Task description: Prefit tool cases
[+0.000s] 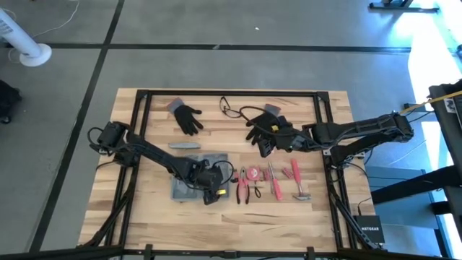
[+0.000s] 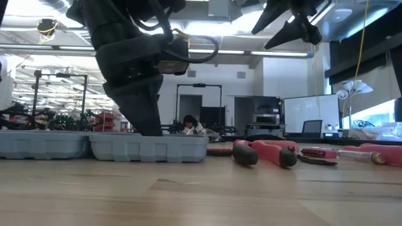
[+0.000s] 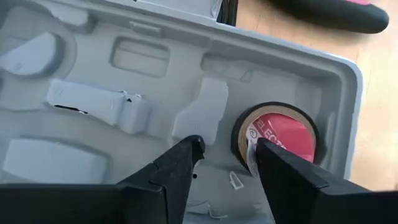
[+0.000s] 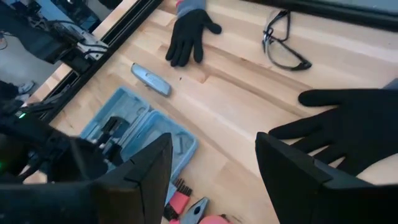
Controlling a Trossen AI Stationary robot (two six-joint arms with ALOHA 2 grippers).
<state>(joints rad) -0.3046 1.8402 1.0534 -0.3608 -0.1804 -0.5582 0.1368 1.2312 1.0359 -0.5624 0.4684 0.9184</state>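
The tool case (image 1: 180, 189) lies open and flat on the table, left of centre, blue-grey with moulded recesses (image 3: 93, 74). A roll of red-labelled tape (image 3: 280, 127) sits in its round recess. My left gripper (image 3: 229, 149) points steeply down into the case's right end (image 2: 147, 147), open, with one finger on either side of the roll's edge. My right gripper (image 4: 214, 180) hangs open high above the table (image 1: 261, 148), beside a black glove (image 4: 354, 124), with nothing between its fingers. My left gripper comes at the tape roll from above, slanting down. One finger (image 3: 280, 177) stands in front of the roll's near edge (image 3: 252, 140), the other over the case floor beside it. Whether either finger touches the roll I cannot tell.
Red-handled pliers (image 1: 245, 184), screwdrivers (image 1: 274, 180) and a hammer (image 1: 297, 186) lie in a row right of the case. A slim grey bar (image 1: 184, 145), a second black glove (image 1: 188, 117) and safety glasses (image 1: 229, 108) lie toward the far edge.
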